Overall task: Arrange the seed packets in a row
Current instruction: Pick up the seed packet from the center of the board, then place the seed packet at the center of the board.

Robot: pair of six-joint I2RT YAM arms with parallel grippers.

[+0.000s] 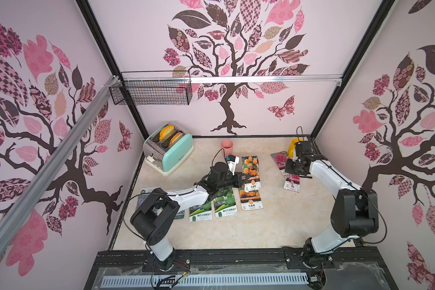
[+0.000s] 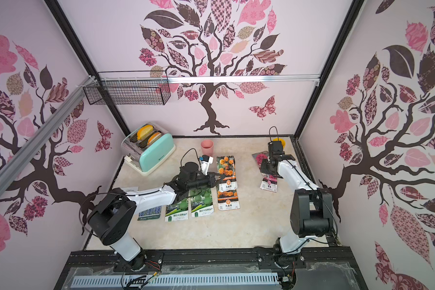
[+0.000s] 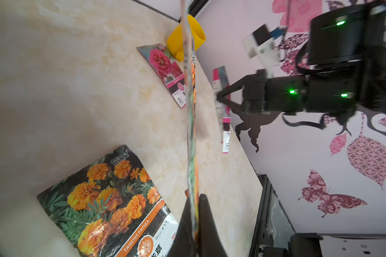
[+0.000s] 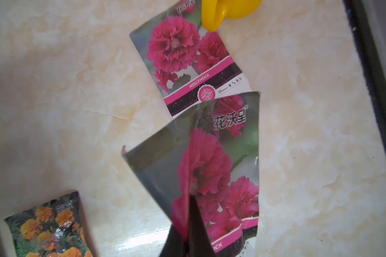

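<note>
Near row: gourd packets (image 1: 225, 207) left of marigold packet (image 1: 251, 199).
Behind it: second marigold packet (image 1: 251, 167).
Far right: mug (image 4: 232, 9), hollyhock packet (image 4: 183, 55), then second hollyhock packet (image 4: 210, 166) nearer.
Far left: toaster (image 1: 171, 150).

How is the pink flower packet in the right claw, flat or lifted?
Lifted. The right gripper is shut on the pink flower packet; in the left wrist view it shows edge-on, not flat.
</note>
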